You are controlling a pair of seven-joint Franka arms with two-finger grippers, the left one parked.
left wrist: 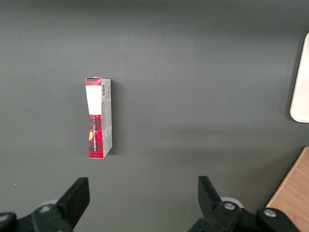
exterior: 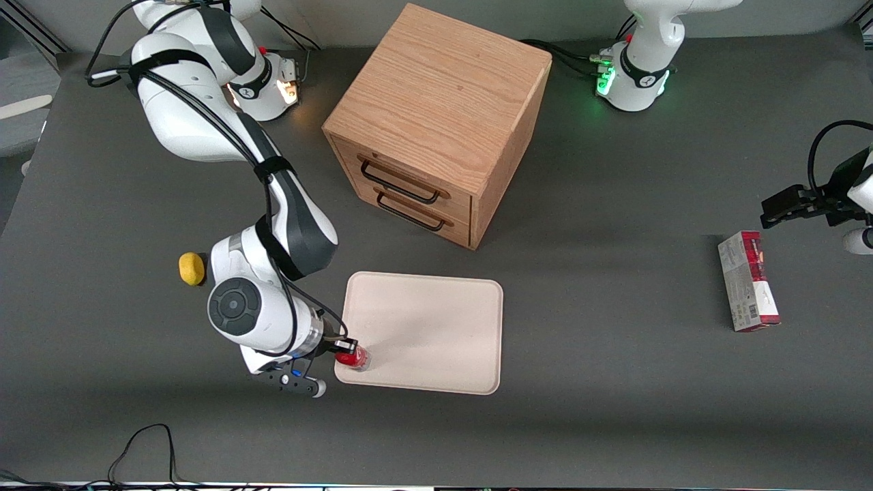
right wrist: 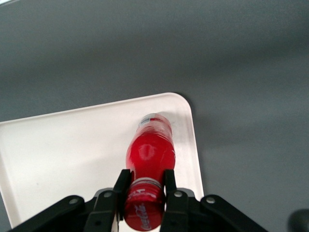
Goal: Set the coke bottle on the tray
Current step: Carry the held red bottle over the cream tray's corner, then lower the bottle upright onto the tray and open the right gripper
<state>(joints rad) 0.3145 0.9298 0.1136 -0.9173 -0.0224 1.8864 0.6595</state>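
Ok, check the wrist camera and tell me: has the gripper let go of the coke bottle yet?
No: the gripper has both fingers pressed against the neck of the coke bottle, over a corner of the tray.

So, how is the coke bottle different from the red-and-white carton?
The coke bottle is small and rounded; the carton is a larger rectangular box. The bottle is over the tray corner, gripped at the neck by the hand; the carton lies flat, untouched, toward the parked arm's end of the table. Both are partly red.
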